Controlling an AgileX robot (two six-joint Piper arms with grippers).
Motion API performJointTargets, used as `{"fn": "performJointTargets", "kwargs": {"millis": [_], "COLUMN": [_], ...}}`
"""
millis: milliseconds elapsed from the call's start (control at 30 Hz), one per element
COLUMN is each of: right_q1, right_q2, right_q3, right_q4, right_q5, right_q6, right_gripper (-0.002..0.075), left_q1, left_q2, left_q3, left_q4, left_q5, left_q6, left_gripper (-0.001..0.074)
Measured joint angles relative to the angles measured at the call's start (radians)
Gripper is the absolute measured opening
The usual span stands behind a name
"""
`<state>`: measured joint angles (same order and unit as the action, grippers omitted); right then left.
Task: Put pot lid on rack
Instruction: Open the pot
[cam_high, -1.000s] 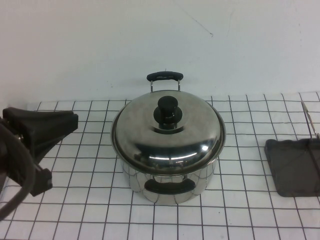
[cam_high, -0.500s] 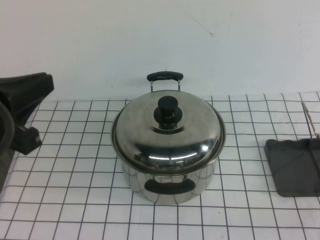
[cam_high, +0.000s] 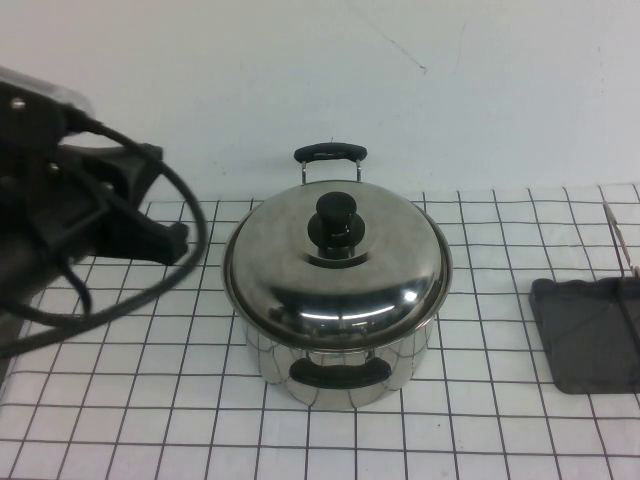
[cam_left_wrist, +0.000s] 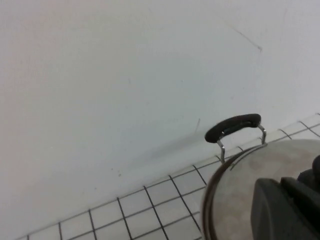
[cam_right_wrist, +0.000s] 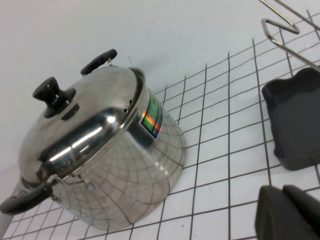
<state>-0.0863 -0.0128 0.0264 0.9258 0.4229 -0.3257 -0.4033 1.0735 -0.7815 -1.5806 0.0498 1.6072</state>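
The pot lid (cam_high: 335, 270), shiny steel with a black knob (cam_high: 338, 220), sits on the steel pot (cam_high: 340, 365) at the table's middle. The rack (cam_high: 590, 335), a dark grey tray with wire uprights (cam_high: 620, 240), lies at the right edge. My left gripper (cam_high: 165, 238) is raised left of the pot, shut and empty, apart from the lid. In the left wrist view its fingers (cam_left_wrist: 287, 207) show in front of the lid (cam_left_wrist: 240, 185). My right gripper (cam_right_wrist: 287, 215) is out of the high view; it is shut and empty above the tiles, in front of the pot (cam_right_wrist: 135, 175) and the rack (cam_right_wrist: 295, 120).
The table is a white grid-lined surface (cam_high: 150, 400) against a white wall. The pot's far black handle (cam_high: 330, 153) sticks up behind the lid. Black cables (cam_high: 190, 215) hang from my left arm over the table's left side.
My left arm has swung toward the pot, with its cable now looping over the table. The pot, lid and rack have not moved.
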Motion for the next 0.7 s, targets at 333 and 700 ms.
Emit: {"fn": "performJointTargets", "kwargs": {"millis": [333, 700], "right_q1": [0.0, 0.0], "right_q2": [0.0, 0.0], "right_q3": [0.0, 0.0], "right_q4": [0.0, 0.0], "right_q5": [0.0, 0.0], "right_q6": [-0.013, -0.083], "right_gripper": [-0.0003, -0.0003], "left_q1": [-0.265, -0.268], "left_q2": [0.129, 0.269], "left_q3": [-0.025, -0.059], "left_q4": [-0.143, -0.154], "left_q5": [-0.155, 0.017], "left_q6": [0.011, 0.042], "left_gripper": [-0.0002, 0.0126]}}
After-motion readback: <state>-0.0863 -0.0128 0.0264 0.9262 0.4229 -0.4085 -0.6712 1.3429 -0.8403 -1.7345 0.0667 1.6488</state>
